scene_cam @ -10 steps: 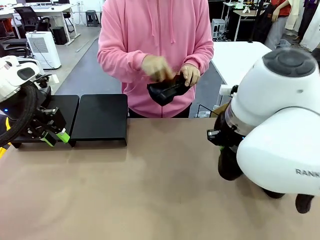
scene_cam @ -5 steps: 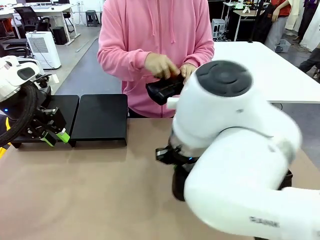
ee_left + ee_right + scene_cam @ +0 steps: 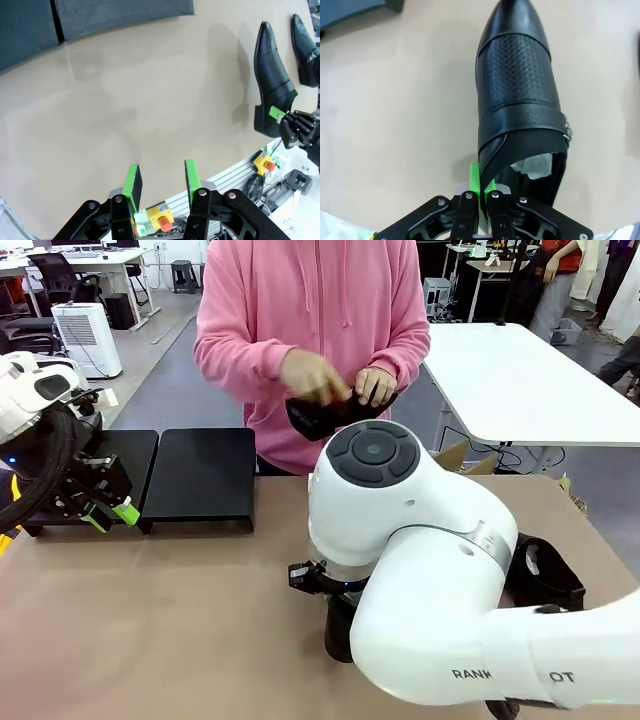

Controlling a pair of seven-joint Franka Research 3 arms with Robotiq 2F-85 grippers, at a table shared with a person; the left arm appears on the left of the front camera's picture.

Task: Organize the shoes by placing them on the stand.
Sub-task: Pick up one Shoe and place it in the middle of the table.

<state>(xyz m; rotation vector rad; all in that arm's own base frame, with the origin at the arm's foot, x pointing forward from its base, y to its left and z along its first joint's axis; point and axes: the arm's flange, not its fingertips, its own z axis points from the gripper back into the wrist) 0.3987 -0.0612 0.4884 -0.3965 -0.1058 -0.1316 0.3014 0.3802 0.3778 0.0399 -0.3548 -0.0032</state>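
Observation:
My right gripper is shut on the side rim of a black glossy shoe with white paper inside, toe pointing away. The left wrist view shows this shoe held just above the tan table, with another shoe beside it. A shoe lies on the table at the right, behind my right arm. The person holds one more shoe in both hands above the far edge. The stand is two black platforms at the far left. My left gripper hovers open and empty at the stand's near left corner.
My bulky right arm spans the table's middle and right, hiding much of it. The person in a pink hoodie stands at the far side. Bare tan tabletop lies between the stand and my right arm.
My right arm has swung from the table's right side to the middle, carrying the shoe leftward. The person's hands keep working on their shoe. My left arm has not moved.

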